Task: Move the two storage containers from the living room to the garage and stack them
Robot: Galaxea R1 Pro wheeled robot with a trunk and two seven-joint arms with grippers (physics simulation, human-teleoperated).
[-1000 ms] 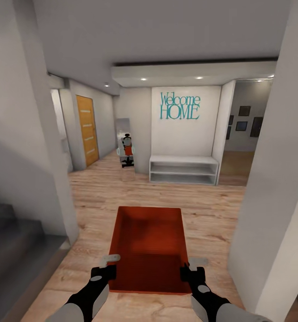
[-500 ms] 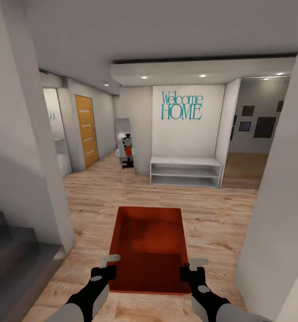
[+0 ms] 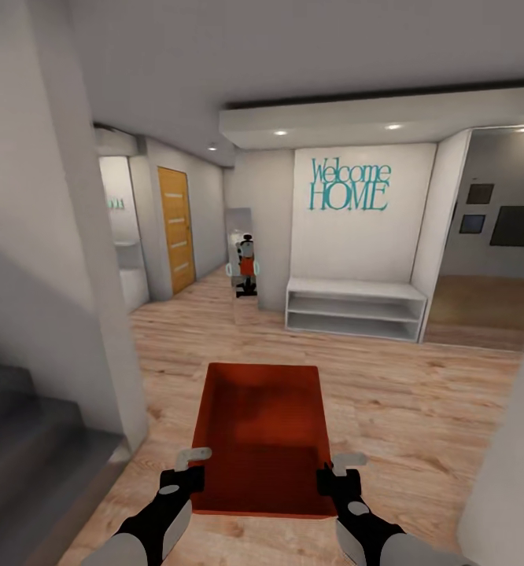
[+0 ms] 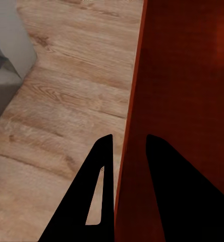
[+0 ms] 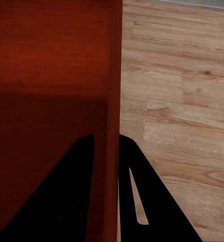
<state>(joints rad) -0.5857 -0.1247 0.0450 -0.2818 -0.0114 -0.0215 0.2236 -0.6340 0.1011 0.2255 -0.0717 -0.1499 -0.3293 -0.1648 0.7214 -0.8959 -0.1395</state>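
- Carrying one storage container (image 3: 262, 436) between both arms, we held it at 6 o'clock in the head view, above the wood plank floor (image 3: 419, 409).
- Our left gripper (image 4: 126, 146) pinched the container's left wall; our right gripper (image 5: 108, 142) pinched its right wall.
- At 3 to 4 o'clock stood a white shelf (image 3: 355, 308) under "Welcome HOME" lettering (image 3: 348, 185).
- At 10 o'clock was an orange door (image 3: 176, 229); what seemed grey stairs (image 3: 26, 448) lay at 8 o'clock.
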